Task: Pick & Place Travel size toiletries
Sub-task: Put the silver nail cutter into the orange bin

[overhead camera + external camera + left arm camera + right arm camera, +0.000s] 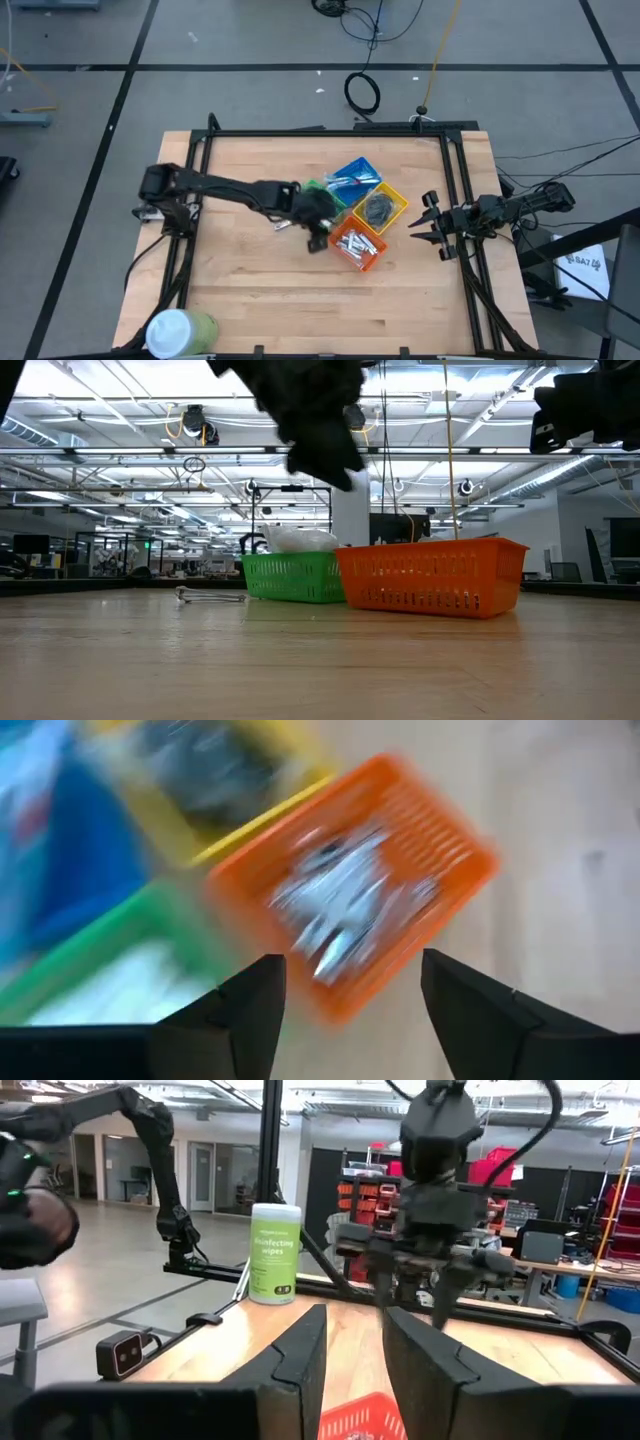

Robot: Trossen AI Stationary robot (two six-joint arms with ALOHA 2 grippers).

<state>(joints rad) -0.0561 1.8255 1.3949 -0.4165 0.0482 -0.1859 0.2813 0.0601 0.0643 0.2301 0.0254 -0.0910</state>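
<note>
While above the orange bin, left tool empty, parted; green bin alongside.

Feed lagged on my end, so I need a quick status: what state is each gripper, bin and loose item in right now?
left gripper: open, empty, above the orange bin
right gripper: waiting at the table's right edge
orange bin: upright, holds silver pieces
yellow bin: upright, holds dark wads
blue bin: upright, holds sticks
green bin: upright, holds white packets
wipes cylinder: upright
metal piece: lying loose on table
</note>
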